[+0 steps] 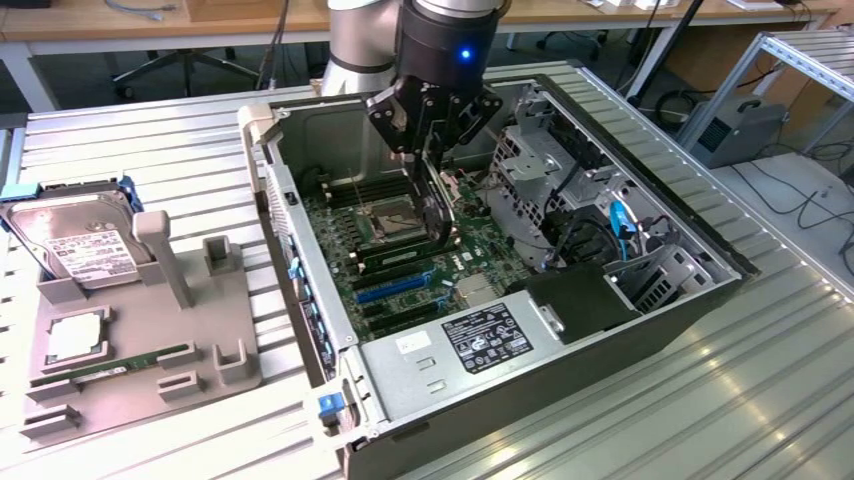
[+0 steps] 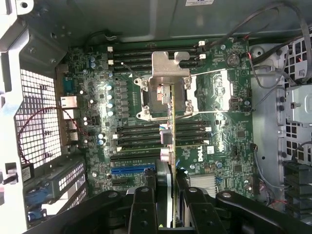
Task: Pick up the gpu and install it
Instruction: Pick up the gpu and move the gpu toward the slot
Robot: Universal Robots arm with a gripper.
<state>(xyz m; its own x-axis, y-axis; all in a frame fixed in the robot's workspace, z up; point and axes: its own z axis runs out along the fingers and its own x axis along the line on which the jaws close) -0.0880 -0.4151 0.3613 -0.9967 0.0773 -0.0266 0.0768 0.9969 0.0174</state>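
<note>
Green motherboard (image 2: 229, 141) marked DELL; gripper (image 2: 168, 197) clamps gpu (image 1: 437, 210) edge-on.

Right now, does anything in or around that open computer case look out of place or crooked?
Nothing looks damaged or spilled. The gpu hangs edge-on in the pincer above the motherboard, not yet seated in a slot. The hard drive leans tilted in its holder, apparently by design.
</note>
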